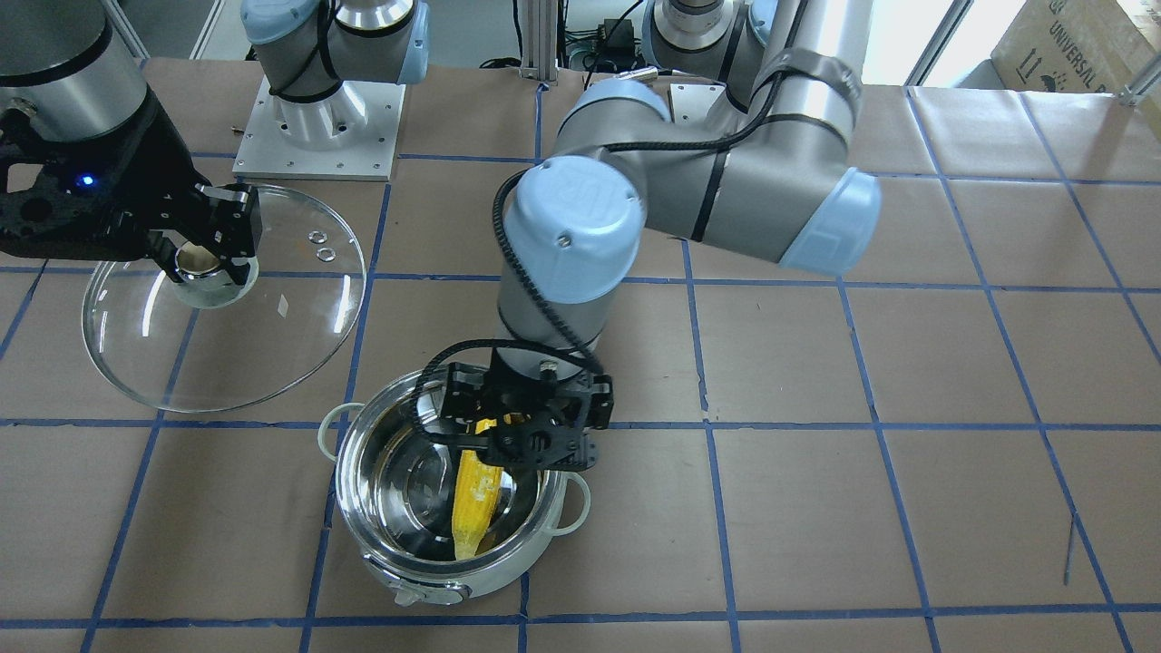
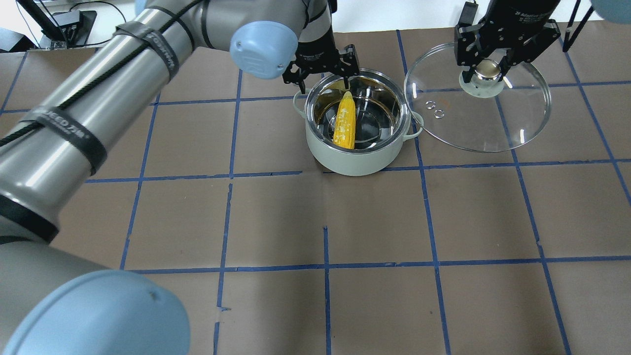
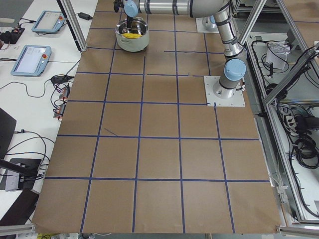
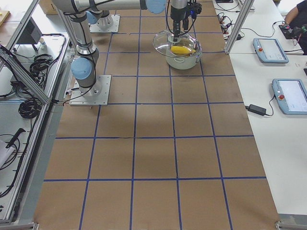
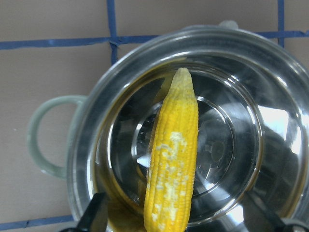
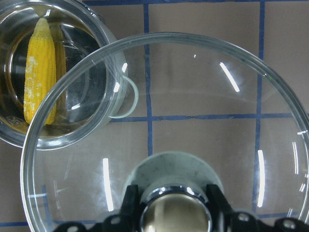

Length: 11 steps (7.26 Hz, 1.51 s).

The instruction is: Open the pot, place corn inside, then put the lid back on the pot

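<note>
Corn [image 5: 171, 159] cob, bright yellow with bumpy kernels and a tapered tip, lies slanted inside the round shiny steel pot [image 5: 77, 145]; its thick end sits below the left gripper [image 1: 535, 444], whose fingers are spread wide and hold nothing. Right gripper [image 2: 485, 71] is clamped on the beige knob [image 6: 176, 212] of the clear glass lid [image 2: 493, 123], holding it level just beside the pot over the brown paper table [image 2: 276, 217] with its blue tape grid. Readable text: "UNIVERSAL" on a cardboard box [image 1: 1079, 45] past the table's corner.
</note>
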Each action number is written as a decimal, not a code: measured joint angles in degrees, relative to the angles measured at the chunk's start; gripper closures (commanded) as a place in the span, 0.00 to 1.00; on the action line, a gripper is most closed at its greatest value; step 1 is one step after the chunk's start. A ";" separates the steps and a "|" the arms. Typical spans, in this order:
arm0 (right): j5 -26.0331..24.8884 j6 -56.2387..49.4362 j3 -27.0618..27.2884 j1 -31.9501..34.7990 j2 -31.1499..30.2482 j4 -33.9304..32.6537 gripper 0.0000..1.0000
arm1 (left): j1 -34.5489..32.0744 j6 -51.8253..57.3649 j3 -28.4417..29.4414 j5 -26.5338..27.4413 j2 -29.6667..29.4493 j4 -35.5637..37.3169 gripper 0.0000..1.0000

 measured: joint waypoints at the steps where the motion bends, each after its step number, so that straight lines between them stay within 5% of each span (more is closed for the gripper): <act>1: 0.00 0.04 0.06 0.03 -0.04 -0.02 0.73 | 3.22 3.52 -1.42 0.09 3.83 -3.68 0.00; 6: 0.76 2.39 -1.74 5.75 1.31 -2.15 0.74 | 20.83 21.94 -20.67 5.18 31.47 -15.28 0.00; 8: 0.57 3.91 -5.58 10.45 5.44 -3.03 0.74 | 22.33 23.08 -22.99 9.09 34.24 -15.40 0.00; 11: 0.40 7.75 -8.47 14.13 13.13 -6.86 0.74 | 22.42 22.89 -20.27 6.35 33.56 -16.61 0.00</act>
